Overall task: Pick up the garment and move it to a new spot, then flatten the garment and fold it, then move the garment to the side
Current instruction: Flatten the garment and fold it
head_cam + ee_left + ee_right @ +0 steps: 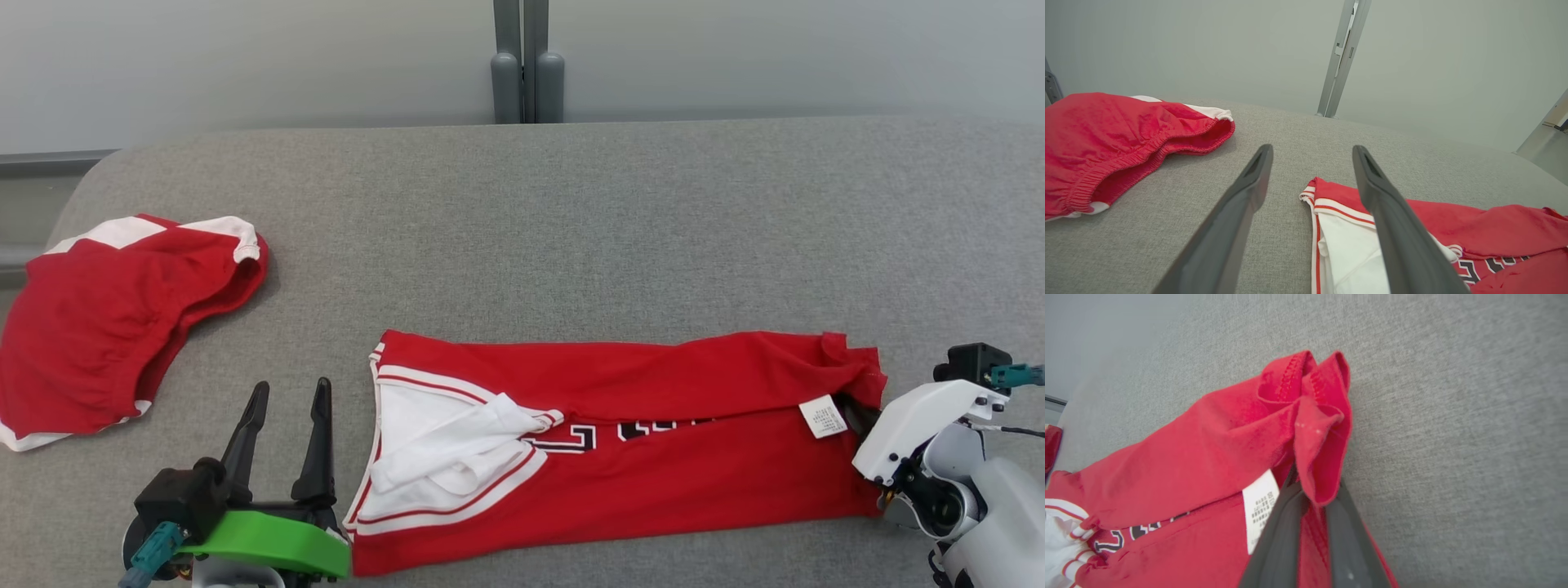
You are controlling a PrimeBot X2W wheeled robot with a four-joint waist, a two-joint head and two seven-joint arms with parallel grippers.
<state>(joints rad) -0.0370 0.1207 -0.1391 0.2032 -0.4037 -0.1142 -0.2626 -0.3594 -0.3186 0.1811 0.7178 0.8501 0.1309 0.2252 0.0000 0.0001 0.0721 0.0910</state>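
Note:
A red basketball jersey (653, 457) with white trim and black lettering lies lengthwise on the grey padded table (571, 229), its upper long edge folded down over the front. Its white-trimmed neck end points left, and a white label (823, 416) shows near the right end. My right gripper (857, 418) is at that right end, shut on the bunched hem (1314, 428), which drapes over the fingertips in the right wrist view. My left gripper (292, 388) stands open just left of the neck end, holding nothing; the left wrist view has its right finger (1384, 204) over the jersey's collar corner (1327, 196).
A second red garment with white trim and an elastic waistband, likely shorts (106, 327), lies at the table's left edge. A grey post (527, 73) rises behind the table's far edge. Bare grey surface spreads behind the jersey and to its right.

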